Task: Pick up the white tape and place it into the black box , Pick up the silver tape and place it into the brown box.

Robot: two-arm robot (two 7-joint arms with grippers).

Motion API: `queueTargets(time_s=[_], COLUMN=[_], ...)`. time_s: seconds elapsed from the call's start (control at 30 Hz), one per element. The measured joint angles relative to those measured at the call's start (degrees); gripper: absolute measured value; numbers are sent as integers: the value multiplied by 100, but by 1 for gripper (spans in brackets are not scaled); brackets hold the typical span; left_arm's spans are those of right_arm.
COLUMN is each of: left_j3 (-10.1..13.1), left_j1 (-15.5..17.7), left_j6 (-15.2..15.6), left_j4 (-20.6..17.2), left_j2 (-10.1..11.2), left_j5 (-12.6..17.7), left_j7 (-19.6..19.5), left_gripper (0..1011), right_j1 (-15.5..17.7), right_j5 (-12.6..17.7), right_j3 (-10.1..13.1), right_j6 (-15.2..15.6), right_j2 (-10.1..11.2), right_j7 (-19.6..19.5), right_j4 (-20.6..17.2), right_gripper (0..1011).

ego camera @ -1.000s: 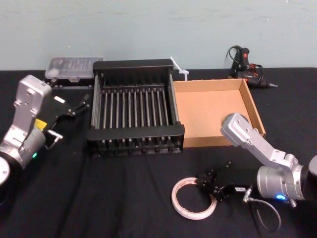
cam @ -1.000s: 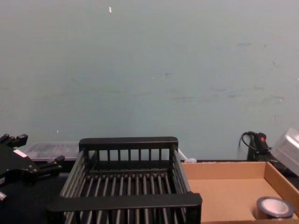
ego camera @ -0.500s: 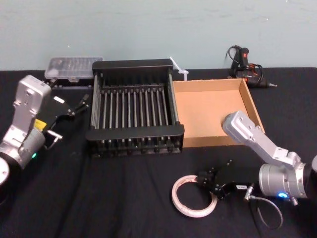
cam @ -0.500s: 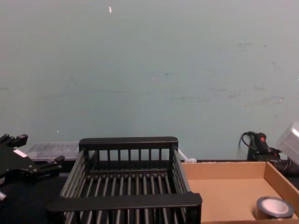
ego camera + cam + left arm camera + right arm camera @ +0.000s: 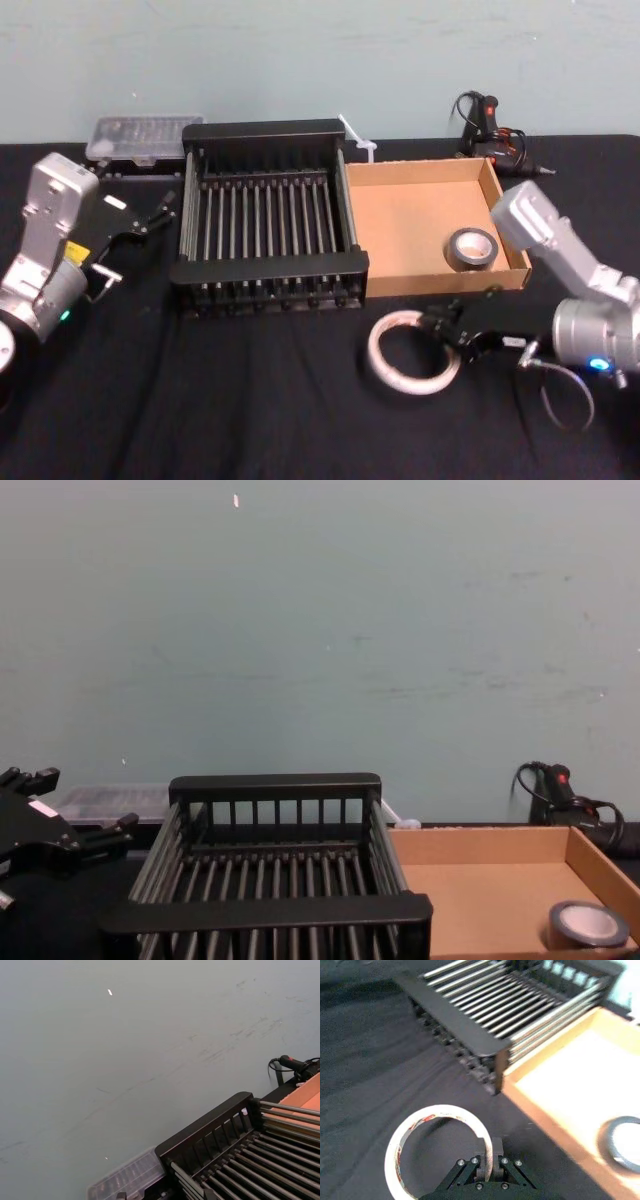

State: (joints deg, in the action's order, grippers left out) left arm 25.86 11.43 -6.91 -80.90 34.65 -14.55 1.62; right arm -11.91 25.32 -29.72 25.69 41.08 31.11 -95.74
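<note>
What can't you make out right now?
White tape, pinched by the right gripper: lifted or resting, head view from above cannot settle.
Silver tape in the brown box: cut by right wrist view's edge.
Black box, beside the parked left gripper: front wall cut by chest view's lower edge.

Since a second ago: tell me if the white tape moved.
Yes. Held by the right claw, the white tape has shifted toward the brown box's front wall.

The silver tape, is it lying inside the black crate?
No, the silver tape lies flat on the floor of the brown cardboard box, next to the black crate.
</note>
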Motion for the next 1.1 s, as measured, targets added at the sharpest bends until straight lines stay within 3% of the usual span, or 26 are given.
queueTargets(time_s=[0.3,0.33,0.47,0.77,1.1], left_j3=[0,0,0,0,0], left_j1=[0,0,0,0,0], left_j6=[0,0,0,0,0], left_j4=[0,0,0,0,0], left_j2=[0,0,0,0,0], left_j5=[0,0,0,0,0], left_j7=[0,0,0,0,0], left_gripper=[1001,1001,1001,1001,1001], right_j1=[-12,-111,-259,-628,-1188], right_j5=[106,150,183,196,90], right_j3=[319,464,533,508,260], right_j6=[-42,-3,94,275,333], right_j2=[43,-53,-213,-505,-835], right_j7=[-301,-472,-601,-698,-613], right_j4=[46,157,293,530,847], right_gripper=[91,91,91,91,91])
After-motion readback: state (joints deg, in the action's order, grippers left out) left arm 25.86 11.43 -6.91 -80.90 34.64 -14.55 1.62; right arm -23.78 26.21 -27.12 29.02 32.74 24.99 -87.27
